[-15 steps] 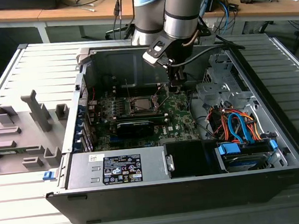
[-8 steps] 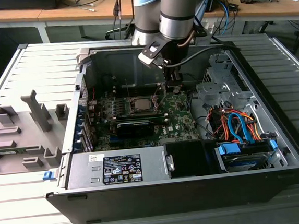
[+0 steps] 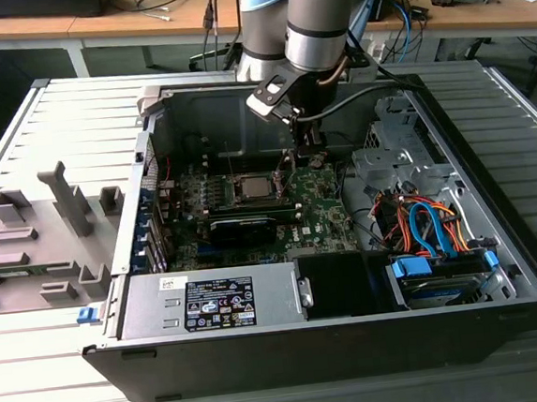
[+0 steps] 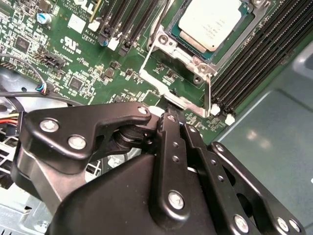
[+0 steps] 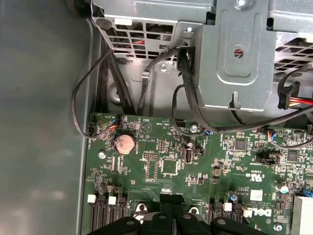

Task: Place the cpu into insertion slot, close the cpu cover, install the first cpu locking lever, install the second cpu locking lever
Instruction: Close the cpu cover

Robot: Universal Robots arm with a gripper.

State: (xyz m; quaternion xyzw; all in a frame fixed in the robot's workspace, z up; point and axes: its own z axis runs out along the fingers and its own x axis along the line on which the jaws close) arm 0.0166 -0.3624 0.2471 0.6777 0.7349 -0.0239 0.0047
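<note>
The cpu (image 4: 211,22), a silver-grey square, lies in the insertion slot (image 3: 252,186) on the green board. The cpu cover (image 4: 168,45), a silver frame, stands open at the socket's side. The cover's thin sides run up to a flat end (image 4: 177,101). A locking lever (image 4: 210,95) runs along the adjoining side. My gripper (image 4: 168,113) is shut, its black fingers together, tips right at that flat cover end; I cannot tell whether they touch it. In the exterior view the gripper (image 3: 310,155) hangs just to the exterior view's right of the socket.
Black memory slots (image 4: 259,54) flank the socket. A metal drive cage (image 5: 234,54) with black cables (image 5: 186,83) stands beside the board. A coin battery (image 5: 124,143) sits on the board. The power supply (image 3: 211,300) and coloured cables (image 3: 426,225) fill the case's near side.
</note>
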